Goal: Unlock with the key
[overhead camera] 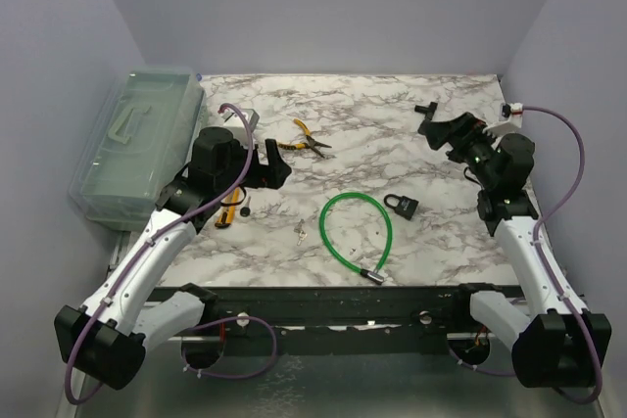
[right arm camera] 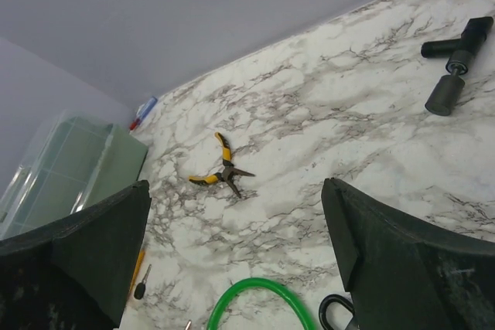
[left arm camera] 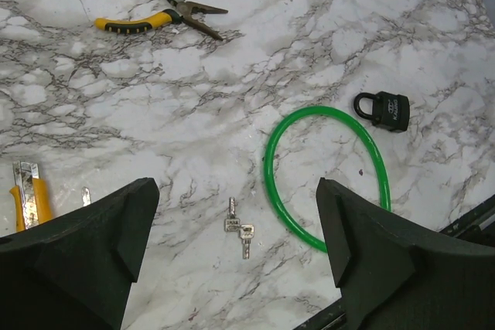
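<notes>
My left claw [left arm camera: 233,195] hangs wide open and empty. The key [left arm camera: 238,227] lies flat on the table [left arm camera: 325,28] between my fingers, low centre of the wrist view, just left of the green cable [left arm camera: 269,175]. The padlock [left arm camera: 384,111] sits right of centre, just outside the loop. I judge the pick comes next: drop straight down, keep the key centred, and close on its head, because thin metal lying flat slips easily. My right claw [right arm camera: 236,191] gapes too, holding nothing.
</notes>
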